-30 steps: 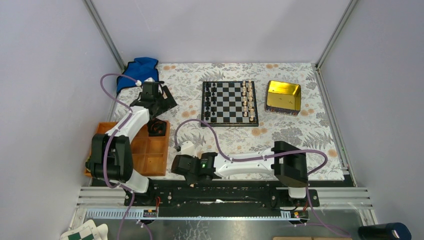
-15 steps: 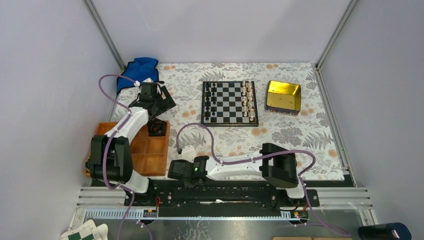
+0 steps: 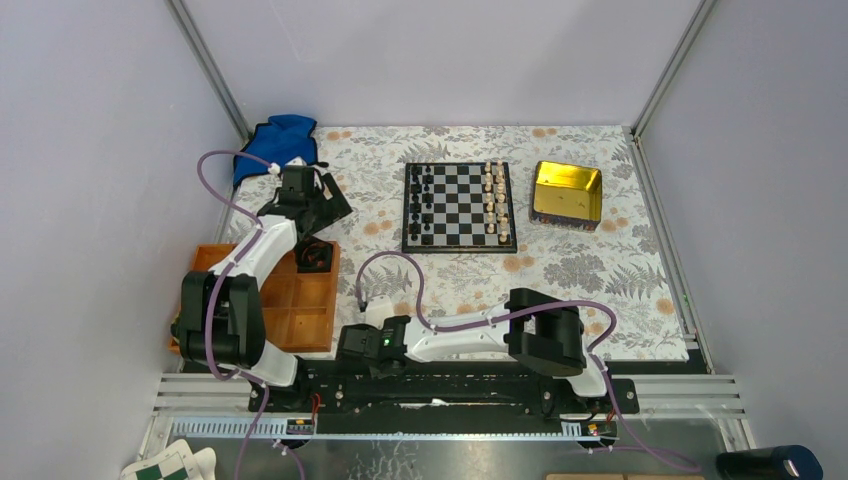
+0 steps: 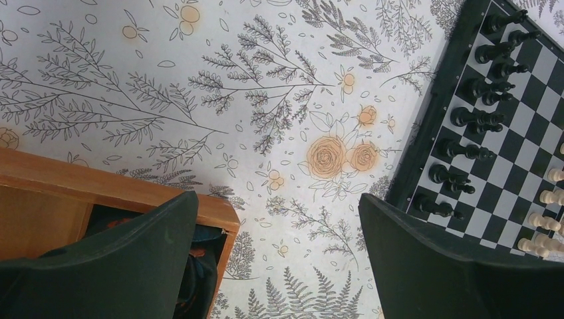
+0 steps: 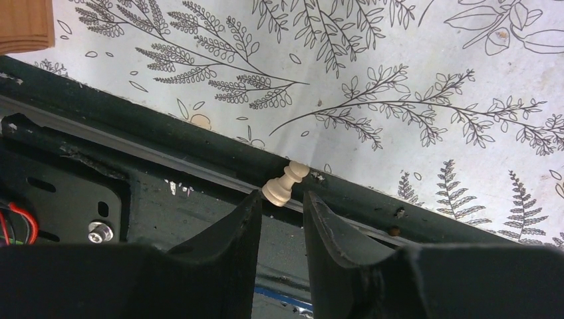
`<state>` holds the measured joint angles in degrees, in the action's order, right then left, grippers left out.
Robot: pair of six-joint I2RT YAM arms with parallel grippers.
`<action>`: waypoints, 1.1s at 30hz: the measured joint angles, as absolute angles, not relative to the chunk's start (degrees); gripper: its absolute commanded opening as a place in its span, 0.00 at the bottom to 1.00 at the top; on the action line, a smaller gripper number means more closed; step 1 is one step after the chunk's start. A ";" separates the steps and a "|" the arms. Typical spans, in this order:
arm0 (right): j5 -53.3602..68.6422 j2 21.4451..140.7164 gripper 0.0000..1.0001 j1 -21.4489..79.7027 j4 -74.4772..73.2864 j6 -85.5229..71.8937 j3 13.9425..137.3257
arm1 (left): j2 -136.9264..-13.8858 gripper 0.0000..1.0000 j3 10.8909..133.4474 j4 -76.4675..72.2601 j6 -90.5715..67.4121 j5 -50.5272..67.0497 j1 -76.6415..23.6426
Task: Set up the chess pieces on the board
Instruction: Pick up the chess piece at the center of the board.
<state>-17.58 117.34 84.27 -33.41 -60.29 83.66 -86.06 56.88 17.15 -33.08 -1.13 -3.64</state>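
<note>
Right claw [image 5: 281, 198] down at the near edge of the table [image 3: 600, 280], well short of the board [image 3: 460, 205], a pale pawn [image 5: 284, 183] at its tips.
That claw is part open, the gap wider than the tilted pawn; a grip can't be confirmed. The left claw [image 4: 276, 219] hangs wide and empty left of the board, by the wooden tray [image 4: 40, 179]. Black pieces [image 4: 475, 119] line the board's left side, pale pieces [image 3: 494, 200] its right.

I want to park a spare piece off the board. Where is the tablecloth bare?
Bare tablecloth lies between the board and the right arm, and in front of the gold tin. The left side is crowded: wooden tray, left arm, blue cloth. A pale pawn lies at the near edge by the right fingers.
</note>
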 measured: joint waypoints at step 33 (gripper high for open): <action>-17.69 119.77 0.03 82.91 -32.53 -59.94 83.46 | -85.84 0.99 56.73 17.12 -33.52 -0.45 -3.64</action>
